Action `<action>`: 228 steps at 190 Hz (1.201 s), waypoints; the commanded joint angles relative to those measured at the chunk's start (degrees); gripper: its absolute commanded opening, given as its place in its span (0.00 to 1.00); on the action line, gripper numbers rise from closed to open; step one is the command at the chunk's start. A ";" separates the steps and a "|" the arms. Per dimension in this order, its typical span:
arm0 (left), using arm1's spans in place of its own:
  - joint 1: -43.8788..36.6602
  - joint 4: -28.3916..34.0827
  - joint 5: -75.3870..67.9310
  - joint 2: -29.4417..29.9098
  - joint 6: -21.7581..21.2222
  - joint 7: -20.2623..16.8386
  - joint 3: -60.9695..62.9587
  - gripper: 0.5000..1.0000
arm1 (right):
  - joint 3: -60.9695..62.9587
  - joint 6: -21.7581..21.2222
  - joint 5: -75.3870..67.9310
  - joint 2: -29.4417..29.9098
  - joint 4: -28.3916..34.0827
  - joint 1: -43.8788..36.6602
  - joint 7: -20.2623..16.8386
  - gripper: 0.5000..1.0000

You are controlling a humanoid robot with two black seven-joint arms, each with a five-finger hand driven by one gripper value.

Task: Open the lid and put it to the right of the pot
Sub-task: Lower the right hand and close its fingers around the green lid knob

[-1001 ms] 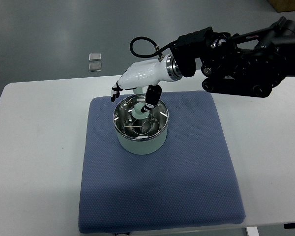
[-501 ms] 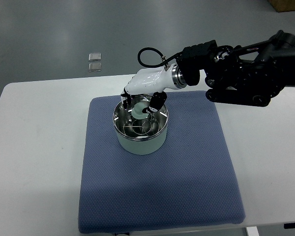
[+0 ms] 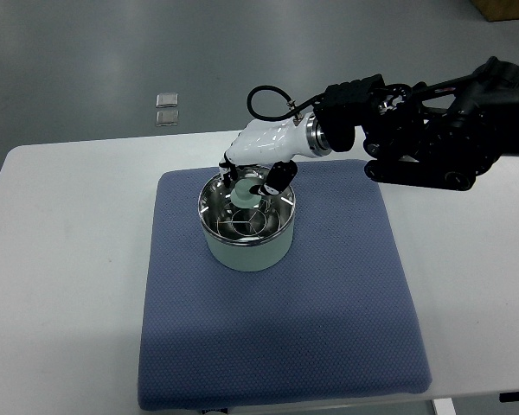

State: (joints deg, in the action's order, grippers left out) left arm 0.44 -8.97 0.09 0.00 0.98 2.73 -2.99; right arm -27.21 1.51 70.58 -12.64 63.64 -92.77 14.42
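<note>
Top view: we see the blue mat (image 3: 329, 328) filling mid-frame, the pot (image 3: 246, 246) at its upper left, lid (image 3: 242, 223) still seated. We judge the grasp step underway; lifting comes next. Our right hand (image 3: 258, 177) reaches leftward, fingers (image 3: 275, 177) closing around the lid's knob (image 3: 246, 192).

A round pot (image 3: 246, 246) with a pale green outer wall and a shiny metal rim stands upright on the far left part of a blue mat (image 3: 329, 328). Its clear glass lid (image 3: 245, 223) still sits on top, level inside the rim, showing reflections. A pale green knob (image 3: 247, 194) rises from the lid, toward the pot's far side.
</note>
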 commanded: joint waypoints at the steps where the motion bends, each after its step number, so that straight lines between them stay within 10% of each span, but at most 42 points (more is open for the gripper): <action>1: 0.00 0.00 0.00 0.00 -0.02 0.00 0.00 1.00 | -0.04 -0.19 0.00 -0.37 0.08 -0.04 0.17 0.36; 228: 0.00 0.00 0.00 0.00 -0.02 0.00 0.00 1.00 | 0.05 -0.19 0.00 0.07 0.26 0.66 -0.10 0.30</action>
State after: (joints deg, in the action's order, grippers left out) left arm 0.44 -8.97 0.09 0.00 0.96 2.74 -2.99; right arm -27.15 1.22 70.57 -12.60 63.96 -92.12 14.40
